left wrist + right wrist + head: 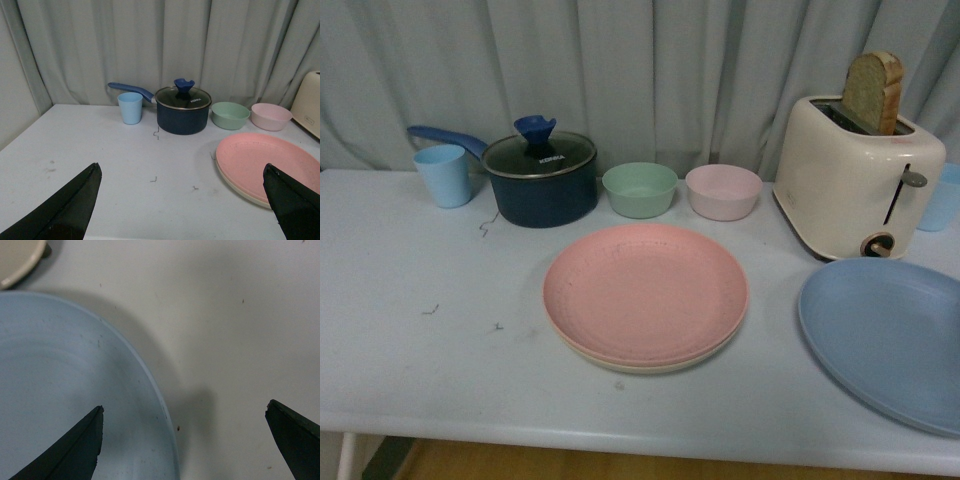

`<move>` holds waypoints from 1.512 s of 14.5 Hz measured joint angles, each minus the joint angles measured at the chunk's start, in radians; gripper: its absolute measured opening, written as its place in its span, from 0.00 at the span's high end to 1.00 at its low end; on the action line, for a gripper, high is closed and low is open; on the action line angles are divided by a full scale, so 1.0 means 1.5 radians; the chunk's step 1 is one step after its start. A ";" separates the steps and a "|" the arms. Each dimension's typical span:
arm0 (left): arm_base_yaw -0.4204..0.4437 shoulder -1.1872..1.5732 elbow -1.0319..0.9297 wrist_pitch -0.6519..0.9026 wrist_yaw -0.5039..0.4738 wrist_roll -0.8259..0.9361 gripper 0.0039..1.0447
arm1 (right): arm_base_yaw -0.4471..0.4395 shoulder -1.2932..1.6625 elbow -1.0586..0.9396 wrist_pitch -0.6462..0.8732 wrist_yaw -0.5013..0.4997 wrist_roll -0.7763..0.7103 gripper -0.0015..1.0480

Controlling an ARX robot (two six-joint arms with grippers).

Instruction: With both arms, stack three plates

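The pink plate [645, 290] lies on top of the beige plate [650, 366] at the table's middle; only the beige rim shows. The blue plate [890, 340] lies alone at the front right. Neither arm shows in the front view. My left gripper [181, 168] is open above the table, left of the pink plate [265, 160] and the beige plate [239, 194], holding nothing. My right gripper [185, 407] is open and straddles the rim of the blue plate [65, 390], with one finger over the plate and the other over bare table.
Along the back stand a light blue cup [444, 175], a dark blue lidded saucepan [540, 178], a green bowl [640, 190] and a pink bowl [723, 192]. A cream toaster [855, 180] holding bread stands just behind the blue plate. The table's front edge [620, 440] is close.
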 joint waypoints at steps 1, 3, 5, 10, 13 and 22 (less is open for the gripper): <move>0.000 0.000 0.000 0.000 0.000 0.000 0.06 | 0.008 0.017 0.003 -0.006 0.001 0.000 0.06; 0.000 0.000 0.000 0.000 0.000 0.000 0.06 | 0.030 0.039 0.016 -0.019 0.014 0.008 0.19; 0.000 0.000 0.000 0.000 0.000 0.000 0.06 | 0.024 0.039 0.016 -0.019 0.015 0.008 0.50; 0.000 0.000 0.000 0.000 0.000 0.000 0.06 | 0.002 0.031 0.004 -0.005 -0.018 0.003 0.98; 0.000 0.000 0.000 0.000 0.000 0.000 0.06 | -0.017 -0.018 -0.038 0.003 -0.046 0.006 0.98; 0.000 0.000 0.000 0.000 0.000 0.000 0.06 | 0.136 -0.241 -0.027 -0.014 -0.185 0.109 0.98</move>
